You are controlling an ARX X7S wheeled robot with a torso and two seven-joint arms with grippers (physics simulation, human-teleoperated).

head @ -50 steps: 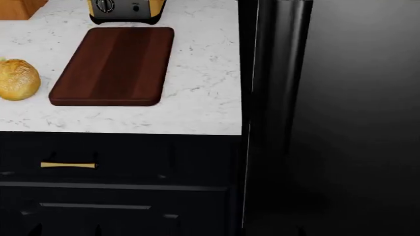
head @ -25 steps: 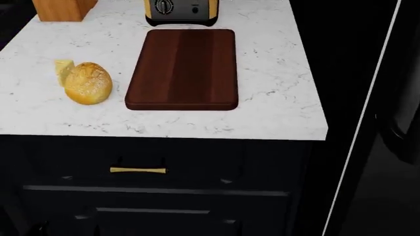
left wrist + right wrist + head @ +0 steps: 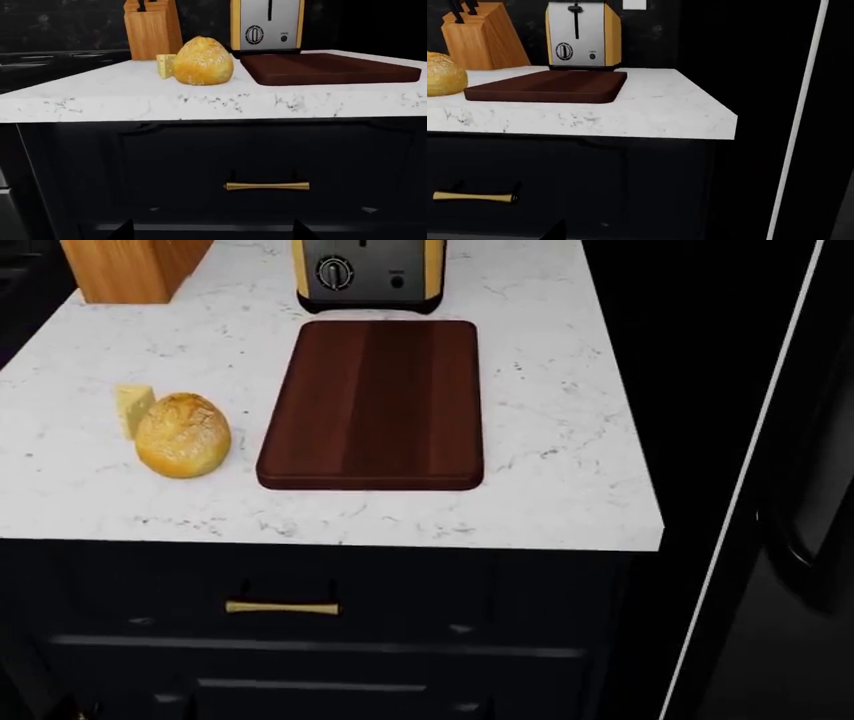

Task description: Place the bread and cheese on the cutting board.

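- While the board (image 3: 370,403) lies flat on the white marbled tabletop (image 3: 561,480), nothing rests on it.
- Bread (image 3: 183,435) sits on the tabletop just left of the board, apart from it.
- Cheese (image 3: 132,408) stands against the bread's far-left side, farther from the board.
- Toaster (image 3: 368,275) stands just behind the board; knife block (image 3: 131,267) is behind and well left of it.
- Drawer handle (image 3: 282,609) shows below the board's front edge.
- Only dark fingertips of the tools are in view; the left tool's stand wide apart, so it is open.
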